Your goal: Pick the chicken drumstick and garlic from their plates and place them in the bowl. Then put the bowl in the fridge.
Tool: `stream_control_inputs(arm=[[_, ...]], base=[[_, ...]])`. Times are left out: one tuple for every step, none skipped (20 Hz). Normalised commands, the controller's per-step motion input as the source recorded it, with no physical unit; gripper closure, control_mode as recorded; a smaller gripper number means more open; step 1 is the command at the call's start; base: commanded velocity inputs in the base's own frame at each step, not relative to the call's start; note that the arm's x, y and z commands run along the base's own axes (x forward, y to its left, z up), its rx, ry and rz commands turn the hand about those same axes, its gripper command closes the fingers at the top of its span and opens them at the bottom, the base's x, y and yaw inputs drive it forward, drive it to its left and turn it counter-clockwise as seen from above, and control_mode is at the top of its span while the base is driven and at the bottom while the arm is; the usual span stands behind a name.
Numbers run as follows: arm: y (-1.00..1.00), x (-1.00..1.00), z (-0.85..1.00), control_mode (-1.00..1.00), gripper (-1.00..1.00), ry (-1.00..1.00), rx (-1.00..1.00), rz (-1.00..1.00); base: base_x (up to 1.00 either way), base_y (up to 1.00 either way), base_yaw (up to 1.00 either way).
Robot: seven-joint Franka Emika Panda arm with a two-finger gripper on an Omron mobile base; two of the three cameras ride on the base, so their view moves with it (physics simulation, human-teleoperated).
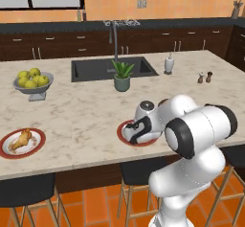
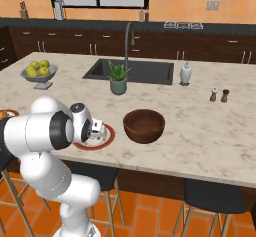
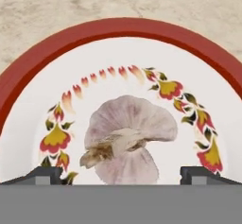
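The garlic (image 3: pixel 127 138), a pale bulb, lies in the middle of a red-rimmed white plate (image 3: pixel 118 27) at the counter's front edge. My gripper (image 3: pixel 122 176) hangs open just above it, one fingertip on each side of the bulb, not touching it. The base views show the hand (image 1: pixel 138 134) low over that plate (image 2: pixel 107 137). The dark red-brown bowl (image 2: pixel 144 126) stands empty just right of the plate. The chicken drumstick (image 1: pixel 21 140) rests on the other plate (image 1: pixel 40 142) far to the left. The fridge is out of view.
A grey footed bowl of yellow-green fruit (image 1: pixel 33 80) stands at the back left. A potted plant (image 1: pixel 122 75) sits before the sink (image 1: pixel 95 70). A soap dispenser (image 1: pixel 169 63) and two shakers (image 1: pixel 205 76) are on the right. Stools (image 2: pixel 212 196) line the counter's front.
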Motion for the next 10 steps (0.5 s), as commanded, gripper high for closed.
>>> stream_control_inputs(arm=[[0.0, 0.14, -0.19, -1.0, -1.0, 0.05, 0.0, 0.05], [0.0, 0.16, -0.15, -1.0, -1.0, 0.03, 0.0, 0.06], [0.0, 0.14, -0.06, -1.0, -1.0, 0.01, 0.0, 0.07], [0.0, 0.08, -0.02, -1.0, -1.0, 0.0, 0.0, 0.08], [0.0, 0.0, 0.0, -1.0, -1.0, 0.0, 0.0, 0.08], [0.0, 0.0, 0.0, -1.0, -1.0, 0.0, 0.0, 0.09], [0.0, 0.04, 0.0, -1.0, -1.0, 0.0, 0.0, 0.1], [0.0, 0.02, 0.0, -1.0, -1.0, 0.0, -0.01, 0.11], [0.0, 0.0, -0.04, -1.0, -1.0, 0.0, -0.01, 0.1], [0.0, 0.0, -0.07, -1.0, -1.0, 0.0, -0.03, 0.1]], base=[[0.0, 0.0, 0.0], [0.0, 0.0, 0.0], [0.0, 0.0, 0.0], [0.0, 0.0, 0.0], [0.0, 0.0, 0.0], [0.0, 0.0, 0.0], [0.0, 0.0, 0.0], [0.0, 0.0, 0.0], [0.0, 0.0, 0.0], [0.0, 0.0, 0.0]])
